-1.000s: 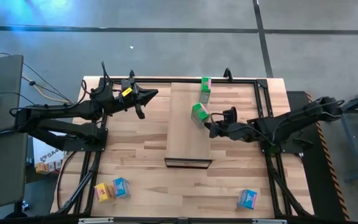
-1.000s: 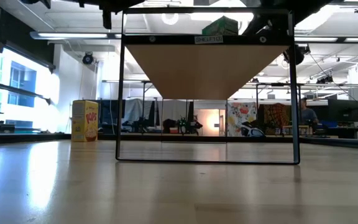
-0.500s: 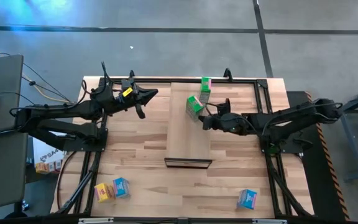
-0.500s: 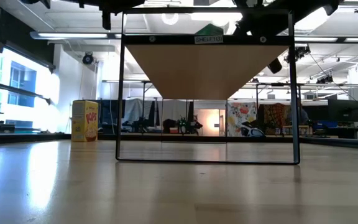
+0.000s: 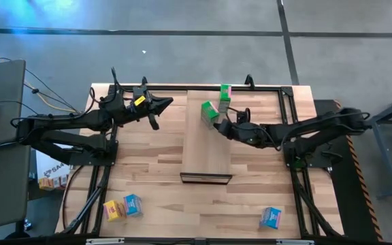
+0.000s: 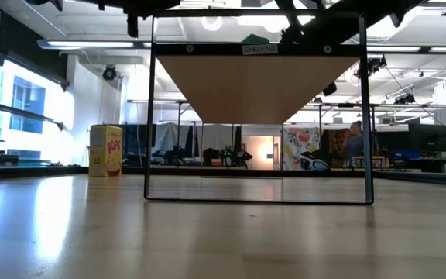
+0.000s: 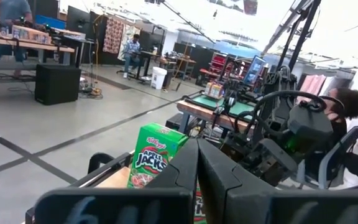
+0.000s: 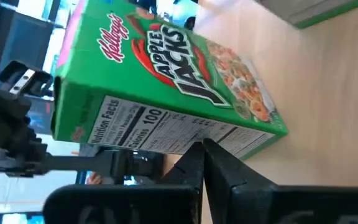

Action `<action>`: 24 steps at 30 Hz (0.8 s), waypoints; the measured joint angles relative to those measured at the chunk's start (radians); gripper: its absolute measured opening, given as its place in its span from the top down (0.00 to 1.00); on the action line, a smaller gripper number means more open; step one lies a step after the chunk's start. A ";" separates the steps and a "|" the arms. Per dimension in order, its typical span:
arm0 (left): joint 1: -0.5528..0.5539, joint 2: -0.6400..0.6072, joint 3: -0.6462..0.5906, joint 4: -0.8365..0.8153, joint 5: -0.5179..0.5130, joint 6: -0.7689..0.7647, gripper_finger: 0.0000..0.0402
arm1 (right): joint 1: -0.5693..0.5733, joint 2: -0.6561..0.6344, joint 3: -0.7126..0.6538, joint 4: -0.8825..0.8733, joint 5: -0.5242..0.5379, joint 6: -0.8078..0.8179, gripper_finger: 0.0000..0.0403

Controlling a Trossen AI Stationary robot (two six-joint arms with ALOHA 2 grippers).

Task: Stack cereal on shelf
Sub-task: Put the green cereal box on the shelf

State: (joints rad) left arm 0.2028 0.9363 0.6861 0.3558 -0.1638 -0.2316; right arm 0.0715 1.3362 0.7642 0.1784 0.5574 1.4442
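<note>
my right pincer is shut with its tips against a green cereal box and has pushed it inward on the shelf, close to the other green box. my left pincer waits together.

Shelf: long pale wood panel with a dark front edge, raised on a black frame. Green cereal box: upright at the shelf's far right corner. Second green cereal box: standing on the shelf, just beside the first. Yellow box and blue box: touching, near-left surface corner. Another blue box: near right.
</note>
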 joint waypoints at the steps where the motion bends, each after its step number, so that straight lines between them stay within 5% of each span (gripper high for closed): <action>1: 0.000 0.000 0.000 -0.002 0.000 0.002 1.00 | 0.000 0.009 0.013 -0.003 0.001 0.012 1.00; 11: 0.000 -0.019 0.001 -0.119 0.024 0.050 1.00 | -0.013 0.126 0.217 -0.148 0.044 0.037 1.00; 24: 0.031 0.023 0.001 -0.377 0.105 0.168 1.00 | -0.032 0.189 0.302 -0.167 0.184 0.104 1.00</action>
State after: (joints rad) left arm 0.2337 0.9592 0.6872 -0.0212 -0.0593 -0.0631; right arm 0.0399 1.5251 1.0659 0.0117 0.7417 1.5484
